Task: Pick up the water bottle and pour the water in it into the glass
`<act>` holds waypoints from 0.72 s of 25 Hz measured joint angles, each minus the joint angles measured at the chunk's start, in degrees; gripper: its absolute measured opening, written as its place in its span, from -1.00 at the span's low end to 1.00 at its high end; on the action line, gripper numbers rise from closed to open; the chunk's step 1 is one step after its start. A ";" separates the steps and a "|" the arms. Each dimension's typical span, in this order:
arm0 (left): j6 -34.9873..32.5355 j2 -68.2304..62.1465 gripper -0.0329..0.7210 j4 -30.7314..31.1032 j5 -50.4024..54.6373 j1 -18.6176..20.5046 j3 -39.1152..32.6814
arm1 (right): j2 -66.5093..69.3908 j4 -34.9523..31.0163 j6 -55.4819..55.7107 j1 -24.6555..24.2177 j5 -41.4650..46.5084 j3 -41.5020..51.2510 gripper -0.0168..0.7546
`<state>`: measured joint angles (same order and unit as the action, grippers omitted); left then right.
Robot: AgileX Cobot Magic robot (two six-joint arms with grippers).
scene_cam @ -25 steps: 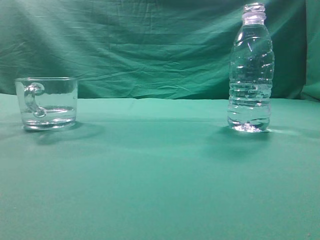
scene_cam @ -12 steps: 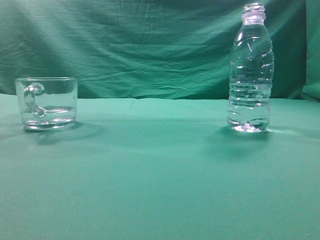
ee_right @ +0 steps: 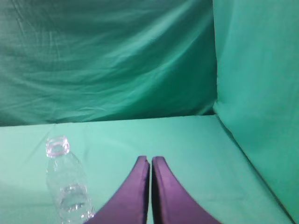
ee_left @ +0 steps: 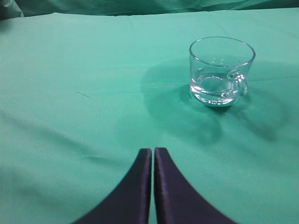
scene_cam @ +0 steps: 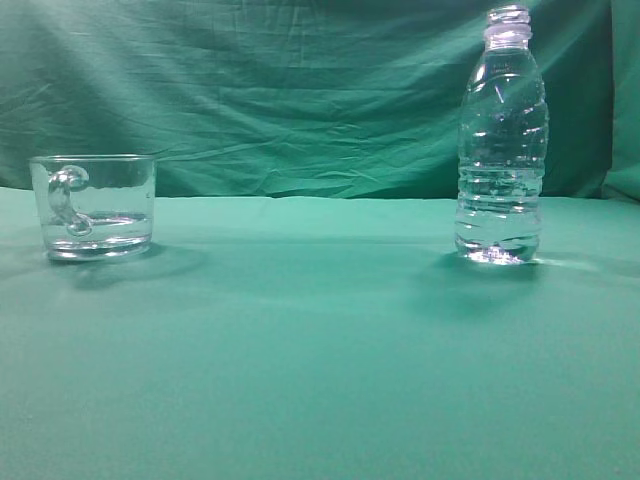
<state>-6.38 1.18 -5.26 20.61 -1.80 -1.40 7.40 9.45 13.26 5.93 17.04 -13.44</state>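
The water bottle [scene_cam: 501, 140] stands upright and uncapped on the right of the green cloth, with clear water in it. It also shows in the right wrist view [ee_right: 67, 186], at lower left. The glass [scene_cam: 94, 205] stands at the left with a little water at its bottom. In the left wrist view the glass [ee_left: 220, 71] is at upper right, handle to the right. My left gripper [ee_left: 153, 150] is shut and empty, well short of the glass. My right gripper [ee_right: 150, 159] is shut and empty, to the right of the bottle. Neither gripper shows in the exterior view.
A green cloth [scene_cam: 320, 350] covers the table. A green backdrop [scene_cam: 280, 90] hangs behind it. In the right wrist view a green side wall [ee_right: 257, 84] rises at the right.
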 joint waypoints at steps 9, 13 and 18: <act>0.00 0.00 -0.91 0.00 0.00 0.00 0.00 | -7.88 -4.22 -0.76 0.00 3.44 14.22 -0.96; 0.00 0.00 -0.91 0.00 0.00 0.00 0.00 | -7.88 -5.60 -1.18 0.00 4.13 14.94 -0.96; 0.00 0.00 -0.91 0.00 0.00 0.00 0.00 | -7.91 -6.08 -3.45 0.00 5.15 15.03 -0.96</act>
<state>-6.38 1.18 -5.26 20.61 -1.80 -1.40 -0.51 3.36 9.81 5.93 22.19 1.59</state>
